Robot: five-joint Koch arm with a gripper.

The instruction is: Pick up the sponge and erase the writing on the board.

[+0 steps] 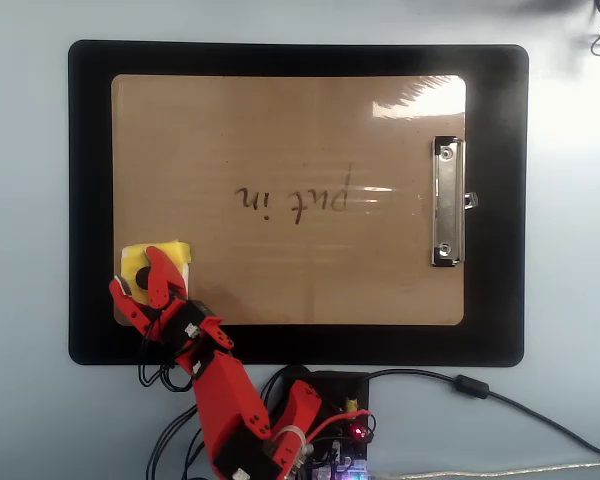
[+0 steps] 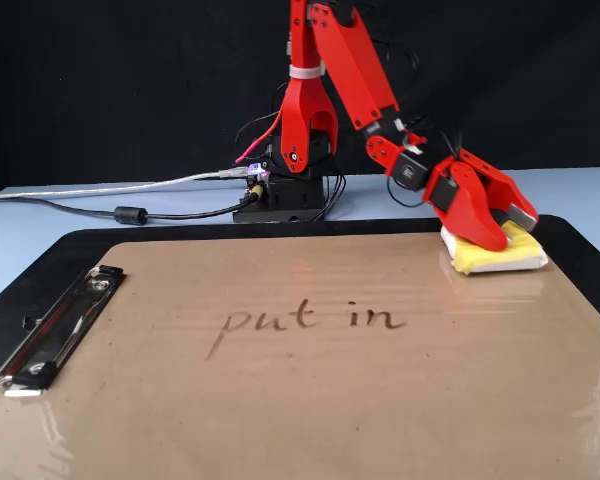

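The yellow sponge (image 1: pixel 172 256) with a white underside lies on the near-left corner of the brown clipboard (image 1: pixel 280 200) in the overhead view, and at the far right in the fixed view (image 2: pixel 515 256). The handwritten words "put in" (image 1: pixel 295 197) sit in the middle of the board, also shown in the fixed view (image 2: pixel 305 320). My red gripper (image 1: pixel 135 272) is lowered onto the sponge with its jaws apart. One jaw lies over the sponge's top and the other at its outer edge (image 2: pixel 510 232). The sponge rests flat on the board.
The clipboard lies on a black mat (image 1: pixel 90 200) on a pale blue table. Its metal clip (image 1: pixel 446 200) is at the right end in the overhead view and at the left in the fixed view (image 2: pixel 55 330). The arm's base and cables (image 2: pixel 280 190) stand behind the mat.
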